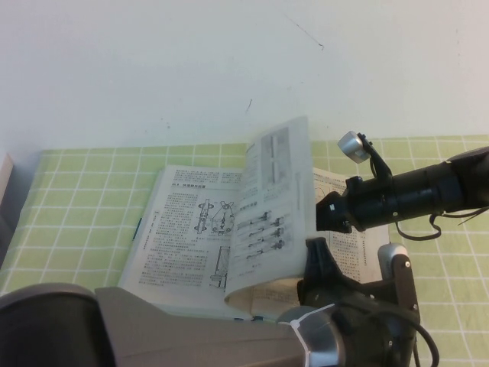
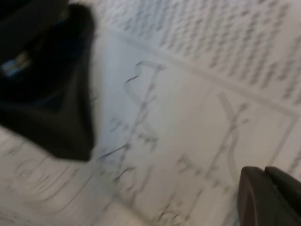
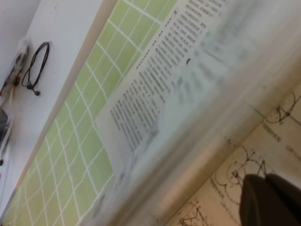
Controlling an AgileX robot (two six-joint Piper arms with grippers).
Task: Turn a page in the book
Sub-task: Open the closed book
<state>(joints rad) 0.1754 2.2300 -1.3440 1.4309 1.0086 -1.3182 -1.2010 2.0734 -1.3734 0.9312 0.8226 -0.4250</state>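
High view shows the page [image 1: 271,202] standing mid-turn over the open book [image 1: 183,229] on the counter, my right gripper [image 1: 325,210], pressed together, behind it, my left gripper [image 1: 317,264] low at the book's near edge, spread uncertain; next, push leftward.

The left pincer [image 2: 155,141] hangs over blurred, unreadable print.
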